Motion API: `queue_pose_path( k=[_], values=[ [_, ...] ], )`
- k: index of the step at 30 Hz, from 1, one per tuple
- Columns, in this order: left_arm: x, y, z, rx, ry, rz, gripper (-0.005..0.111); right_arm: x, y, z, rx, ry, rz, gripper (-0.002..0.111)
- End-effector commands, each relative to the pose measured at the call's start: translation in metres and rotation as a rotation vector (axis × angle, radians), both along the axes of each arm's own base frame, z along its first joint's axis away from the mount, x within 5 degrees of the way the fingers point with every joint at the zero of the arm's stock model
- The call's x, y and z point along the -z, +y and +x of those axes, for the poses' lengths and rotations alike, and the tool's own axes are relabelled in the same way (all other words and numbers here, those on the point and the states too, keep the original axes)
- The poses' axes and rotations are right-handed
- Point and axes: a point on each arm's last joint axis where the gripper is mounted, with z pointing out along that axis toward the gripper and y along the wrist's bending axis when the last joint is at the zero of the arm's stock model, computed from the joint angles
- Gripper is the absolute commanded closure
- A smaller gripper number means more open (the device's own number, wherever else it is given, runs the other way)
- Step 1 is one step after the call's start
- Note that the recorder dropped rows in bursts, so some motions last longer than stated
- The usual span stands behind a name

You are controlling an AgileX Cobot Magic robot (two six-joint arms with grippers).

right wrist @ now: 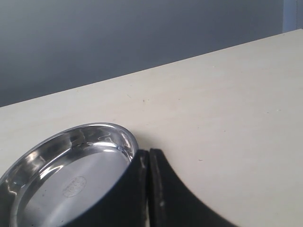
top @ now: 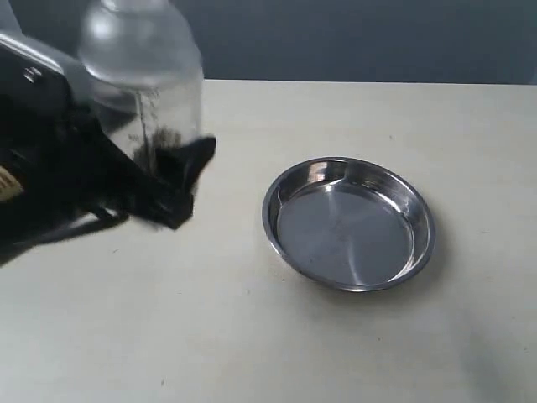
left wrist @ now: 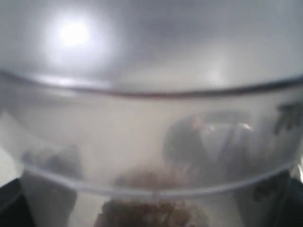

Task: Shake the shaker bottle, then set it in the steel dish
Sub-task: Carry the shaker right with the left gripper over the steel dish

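My left gripper [top: 172,172] is shut on the shaker bottle [top: 143,67] and holds it off the table at the left of the exterior view, blurred. The frosted bottle [left wrist: 151,109] fills the left wrist view, with brown pellets [left wrist: 151,210] at its bottom and black marks on its side. The steel dish [top: 348,222] lies empty on the table to the right of the bottle. In the right wrist view my right gripper [right wrist: 149,156] is shut on nothing, its fingertips beside the dish [right wrist: 71,175] rim. The right arm does not show in the exterior view.
The pale table [top: 252,336] stretches around the dish, with its far edge against a dark grey wall [top: 377,38]. My black left arm [top: 42,168] covers the left edge of the exterior view.
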Motion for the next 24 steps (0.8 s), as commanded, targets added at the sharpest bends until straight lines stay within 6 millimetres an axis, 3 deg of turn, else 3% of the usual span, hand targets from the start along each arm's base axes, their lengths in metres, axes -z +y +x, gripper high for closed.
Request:
queue_pose_path(
  k=[1,2,4,8,9,11,15,17,18,20,24],
  values=[
    [-0.048,-0.011,-0.009,0.088,-0.240,-0.076,0.107,-0.001,0.000,0.000,-0.001,-0.013,-0.007,0.109],
    [-0.061,-0.010,-0.012,0.091,-0.290,-0.107,0.107,-0.001,0.000,0.000,-0.001,-0.013,-0.007,0.109],
    [-0.064,-0.006,-0.013,0.070,-0.278,-0.127,0.107,-0.001,0.000,0.000,-0.001,-0.013,-0.007,0.109],
    [-0.011,-0.003,-0.002,0.000,-0.013,-0.039,0.107,-0.001,0.000,0.000,-0.001,-0.013,-0.007,0.109],
    [-0.008,-0.004,-0.002,0.011,0.006,-0.028,0.107,-0.001,0.000,0.000,-0.001,-0.013,-0.007,0.109],
    [-0.020,-0.010,-0.006,0.062,-0.049,-0.044,0.107,-0.001,0.000,0.000,-0.001,-0.013,-0.007,0.109],
    [-0.070,-0.013,-0.021,0.144,-0.313,-0.168,0.107,-0.001,0.000,0.000,-0.001,-0.013,-0.007,0.109],
    [-0.064,-0.012,-0.021,0.148,-0.279,-0.145,0.107,-0.001,0.000,0.000,-0.001,-0.013,-0.007,0.109],
    [-0.034,-0.011,-0.014,0.111,-0.140,-0.076,0.107,-0.001,0.000,0.000,-0.001,-0.013,-0.007,0.109],
    [-0.008,-0.010,-0.009,0.068,-0.027,-0.062,0.107,-0.001,0.000,0.000,-0.001,-0.013,-0.007,0.109],
    [-0.035,-0.024,-0.021,0.226,-0.212,-0.135,0.107,-0.001,0.000,0.000,-0.001,-0.013,-0.007,0.109]
  ],
)
